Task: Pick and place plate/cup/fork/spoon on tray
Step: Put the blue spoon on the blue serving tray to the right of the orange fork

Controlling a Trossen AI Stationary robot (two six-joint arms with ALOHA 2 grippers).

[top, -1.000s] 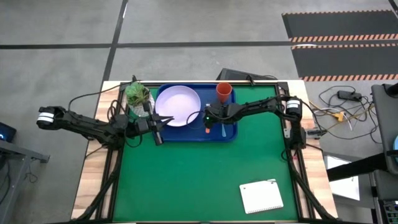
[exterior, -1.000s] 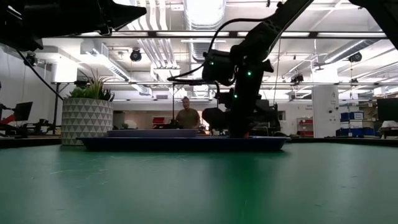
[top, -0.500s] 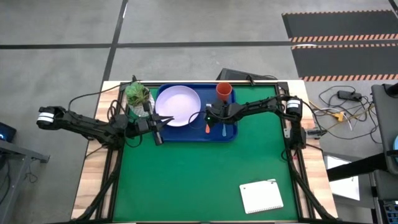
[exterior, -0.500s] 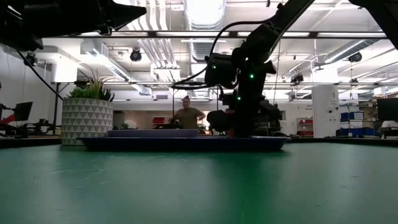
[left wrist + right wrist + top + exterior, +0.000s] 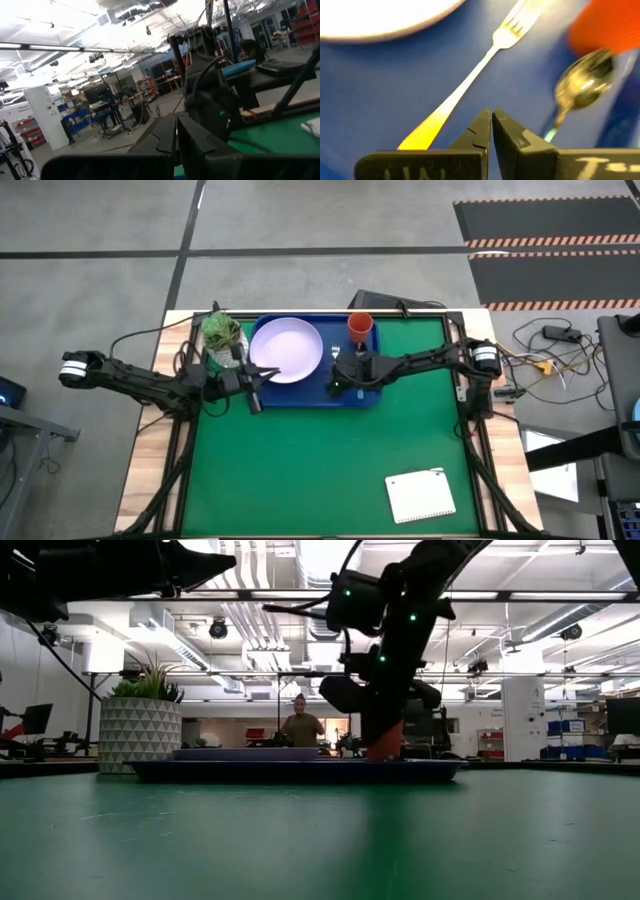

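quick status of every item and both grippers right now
plate: flat on the tray
cup: upright on the tray's far right corner
fork: lying on the tray, not held
spoon: lying on the tray beside the fork
tray: on the table, loaded
right gripper: shut, empty, above the fork handle
left gripper: shut, empty, at the tray's left edge

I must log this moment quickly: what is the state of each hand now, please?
Left hand: closed, holding nothing, beside the tray.
Right hand: closed, holding nothing, above the fork and spoon.
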